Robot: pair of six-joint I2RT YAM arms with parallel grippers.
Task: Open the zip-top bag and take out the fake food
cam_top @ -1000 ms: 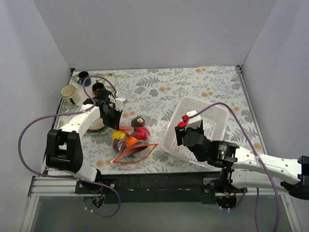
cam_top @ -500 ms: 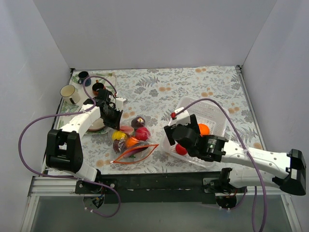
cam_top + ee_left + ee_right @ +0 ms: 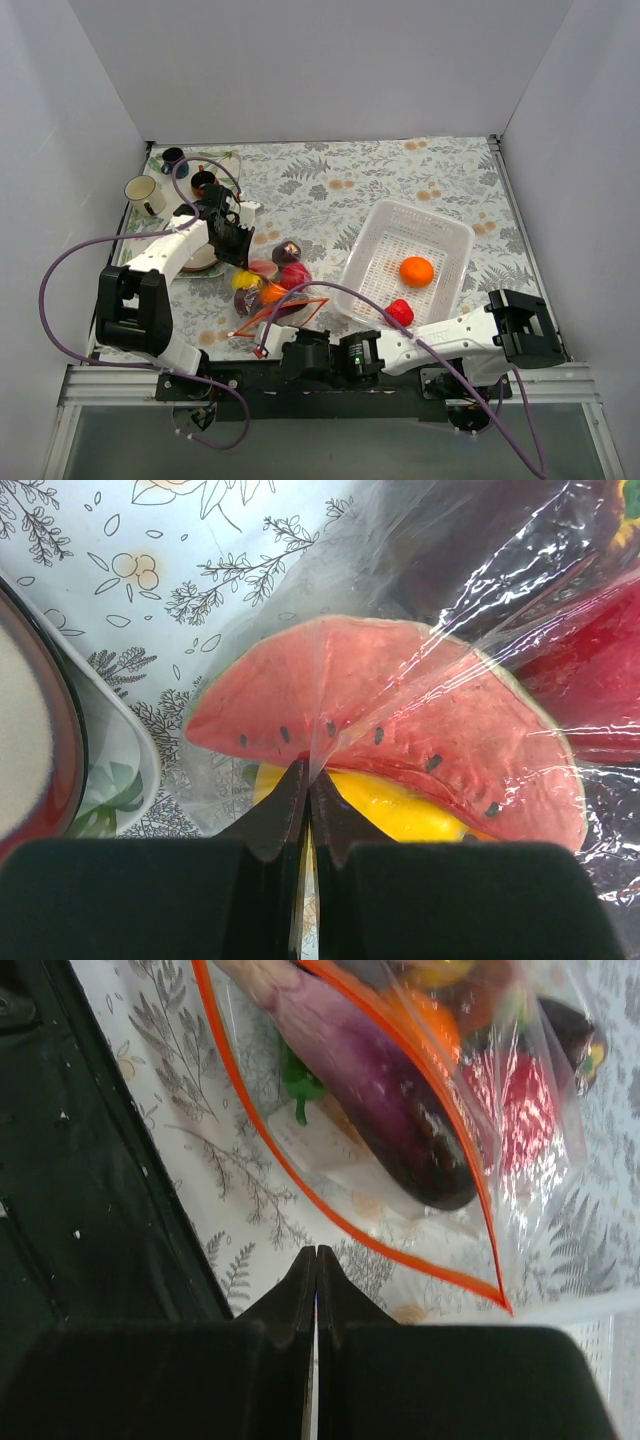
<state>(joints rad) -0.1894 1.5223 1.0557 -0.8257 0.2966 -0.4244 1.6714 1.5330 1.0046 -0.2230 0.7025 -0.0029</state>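
Note:
The zip-top bag [image 3: 272,298] lies near the table's front left, its orange-red zip mouth [image 3: 352,1222] gaping open toward the near edge. Inside the bag the fake food shows: a purple eggplant [image 3: 372,1112], a green piece [image 3: 298,1078], a watermelon slice [image 3: 385,715] and a yellow lemon [image 3: 405,818]. My left gripper [image 3: 309,772] is shut on a fold of the bag's clear plastic at its far end. Just short of the bag's mouth, my right gripper [image 3: 316,1253] is shut with nothing in it. It hovers low over the front edge [image 3: 283,343].
A white mesh basket [image 3: 441,229] at centre right holds an orange ball [image 3: 417,271] and a red piece [image 3: 400,312]. Small mugs [image 3: 143,193] and a bowl [image 3: 30,750] on a white tray [image 3: 125,745] stand at the far left. A black rail [image 3: 80,1160] runs along the table's near edge.
My right arm swung from the basket to the near edge in front of the bag's mouth and its jaws shut. The red piece now lies in the basket. The left arm has not moved.

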